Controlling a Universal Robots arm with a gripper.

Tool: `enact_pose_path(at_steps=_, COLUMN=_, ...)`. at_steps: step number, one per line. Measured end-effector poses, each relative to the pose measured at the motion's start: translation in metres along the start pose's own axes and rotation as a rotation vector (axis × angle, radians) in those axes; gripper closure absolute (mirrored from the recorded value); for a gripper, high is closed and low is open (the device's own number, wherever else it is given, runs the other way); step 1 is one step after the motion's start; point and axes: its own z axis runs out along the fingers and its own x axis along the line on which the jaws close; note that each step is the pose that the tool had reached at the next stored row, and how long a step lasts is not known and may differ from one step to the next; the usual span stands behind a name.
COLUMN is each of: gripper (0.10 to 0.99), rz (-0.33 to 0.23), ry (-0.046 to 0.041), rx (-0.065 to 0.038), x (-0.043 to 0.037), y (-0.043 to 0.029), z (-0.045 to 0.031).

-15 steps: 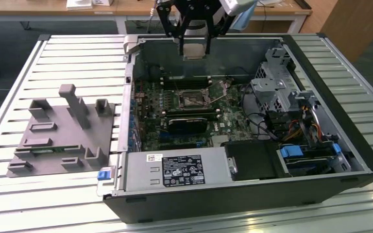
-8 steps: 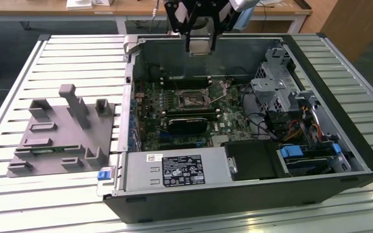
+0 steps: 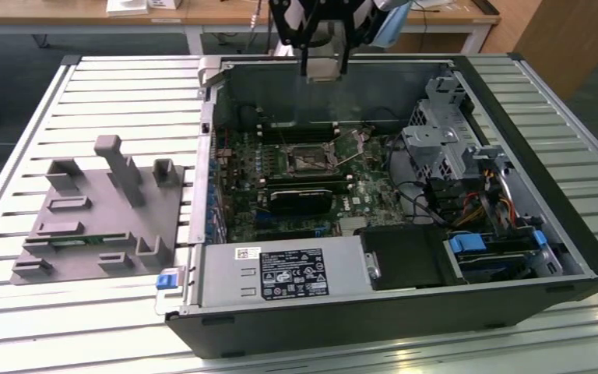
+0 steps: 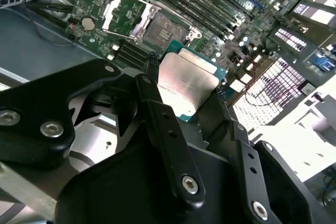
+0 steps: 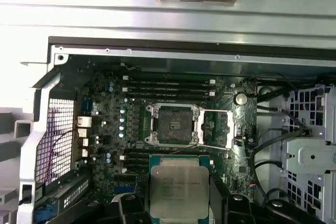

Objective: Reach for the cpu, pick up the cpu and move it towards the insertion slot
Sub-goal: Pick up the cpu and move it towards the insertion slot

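- Holding the cpu (image 4: 186, 85) between its black fingers (image 4: 157, 114), the gripper (image 4: 184, 95) hangs above the open computer case (image 3: 548, 226); the fingers are clamped on the chip's two opposite edges.
- In the first wrist view the cpu (image 5: 178, 190) shows its silvery top with a thin green rim, lifted clear of the motherboard (image 5: 105, 124) beneath.
- The insertion slot (image 5: 174, 124) lies on the board below the chip and just beside it in both wrist views; its dark square socket sits in a silvery frame, with the frame's lid (image 5: 218, 127) swung open to one side and a thin lever arm running along it.
- In the second wrist view the insertion slot (image 4: 157, 30) is bare, with the chip held apart from it.
- In the exterior view the gripper (image 3: 322, 47) is at the far side of the case, above its far wall, and the insertion slot (image 3: 304, 157) lies nearer, on the board.
- A grey plastic fixture (image 3: 102, 214) with blocks and posts rests on the slatted table (image 3: 91, 101), at the exterior view's left of the case.
- The power supply (image 3: 283, 273) with its labels fills the case's near edge.
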Motion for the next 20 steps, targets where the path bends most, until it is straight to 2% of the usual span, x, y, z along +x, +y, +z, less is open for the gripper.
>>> enact_pose_path(at_steps=3, gripper=0.545, rz=0.0, ry=0.0, rx=0.001, x=-0.0014, y=0.0058, z=0.0007)
enact_pose_path(at_steps=8, gripper=0.545, rz=0.0, ry=-0.0001, rx=0.001, x=-0.0017, y=0.0087, z=0.0022)
enact_pose_path(at_steps=12, gripper=0.545, rz=0.0, ry=-0.0002, rx=-0.012, x=-0.0023, y=0.0115, z=0.0043)
enact_pose_path(at_steps=20, gripper=0.545, rz=0.0, ry=-0.0003, rx=-0.016, x=-0.0048, y=0.0143, z=0.0062)
